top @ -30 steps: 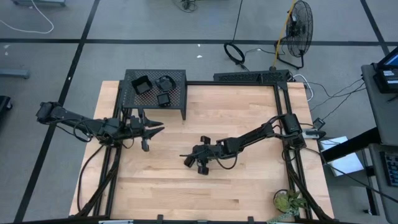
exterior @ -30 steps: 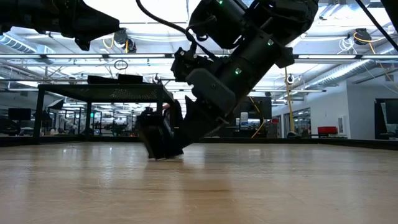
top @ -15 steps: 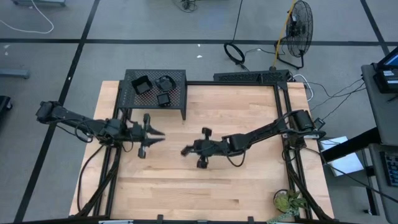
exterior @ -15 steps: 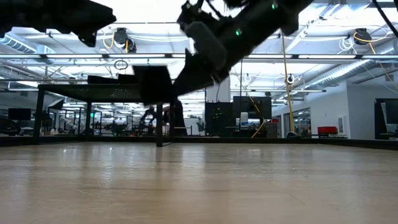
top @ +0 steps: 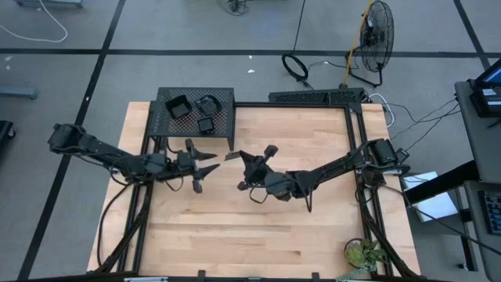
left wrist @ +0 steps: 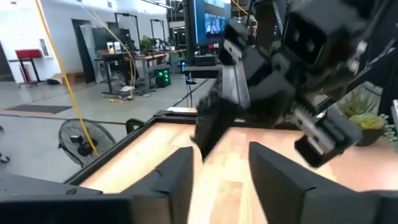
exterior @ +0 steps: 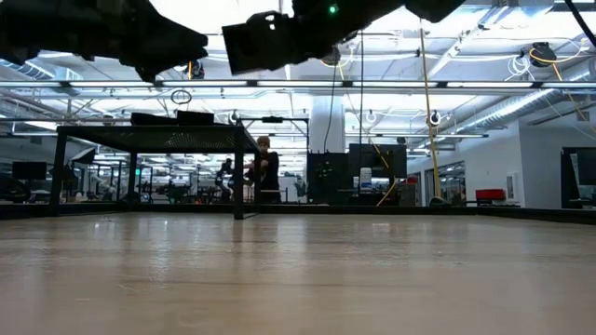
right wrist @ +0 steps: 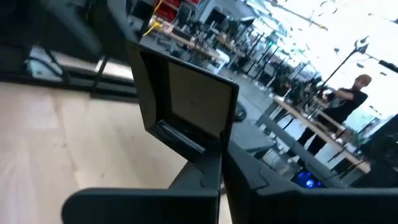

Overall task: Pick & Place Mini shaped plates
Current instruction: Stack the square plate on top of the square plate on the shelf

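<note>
Overhead, table-level and two wrist views, all sharing the table (top: 313, 227).

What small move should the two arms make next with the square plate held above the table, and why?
Probably a handover: the right hand, shut on a square plate, holds it in the air facing the open left hand. The left hand should likely ease forward until its fingers straddle the plate's edge. The rack holding three plates is on the left arm's side.

No text, label, brand, number or sign could be read anywhere in these views, neither on the table nor in the room behind.
</note>
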### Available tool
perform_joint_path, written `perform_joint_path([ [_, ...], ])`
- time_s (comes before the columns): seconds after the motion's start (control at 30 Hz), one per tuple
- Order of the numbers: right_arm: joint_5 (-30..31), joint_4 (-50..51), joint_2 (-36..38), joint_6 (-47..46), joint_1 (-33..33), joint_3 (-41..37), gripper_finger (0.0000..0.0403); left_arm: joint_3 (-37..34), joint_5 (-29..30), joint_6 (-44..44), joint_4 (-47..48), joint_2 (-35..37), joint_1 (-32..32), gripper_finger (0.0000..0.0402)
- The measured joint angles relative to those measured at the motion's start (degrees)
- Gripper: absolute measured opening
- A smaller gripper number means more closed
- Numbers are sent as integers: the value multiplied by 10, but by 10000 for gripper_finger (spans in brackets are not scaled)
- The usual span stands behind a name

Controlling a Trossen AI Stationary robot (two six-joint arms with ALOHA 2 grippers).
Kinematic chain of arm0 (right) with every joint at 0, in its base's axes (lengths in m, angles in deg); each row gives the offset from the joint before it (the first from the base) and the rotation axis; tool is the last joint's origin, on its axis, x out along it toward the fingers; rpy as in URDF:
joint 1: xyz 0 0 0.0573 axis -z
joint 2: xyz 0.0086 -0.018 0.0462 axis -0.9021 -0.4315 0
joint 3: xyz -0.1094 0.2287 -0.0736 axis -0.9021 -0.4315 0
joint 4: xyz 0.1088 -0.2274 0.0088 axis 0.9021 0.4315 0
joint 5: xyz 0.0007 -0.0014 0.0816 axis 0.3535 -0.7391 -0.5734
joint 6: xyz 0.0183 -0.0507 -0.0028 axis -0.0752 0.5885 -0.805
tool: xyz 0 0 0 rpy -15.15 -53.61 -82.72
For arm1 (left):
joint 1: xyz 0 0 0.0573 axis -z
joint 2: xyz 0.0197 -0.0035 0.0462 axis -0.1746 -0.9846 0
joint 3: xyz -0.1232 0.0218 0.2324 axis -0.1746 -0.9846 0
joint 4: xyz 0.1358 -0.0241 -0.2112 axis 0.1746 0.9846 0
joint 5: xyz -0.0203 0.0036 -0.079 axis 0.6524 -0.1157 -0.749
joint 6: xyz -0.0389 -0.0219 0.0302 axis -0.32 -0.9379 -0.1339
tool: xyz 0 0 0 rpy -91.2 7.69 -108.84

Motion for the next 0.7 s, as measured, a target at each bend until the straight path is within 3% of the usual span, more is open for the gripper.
perform_joint_path([
  [0.13, 0, -15, 2, 15, 2, 0, 0, 0, -13, 34, -64, -40, -7, 202],
  [0.27, -1, -13, 1, 14, 2, 0, 0, 3, -24, 52, -112, -73, -7, 221],
  [0.7, -2, -17, 1, 13, 2, 0, 0, 63, 7, 70, -114, -153, -29, 184],
])
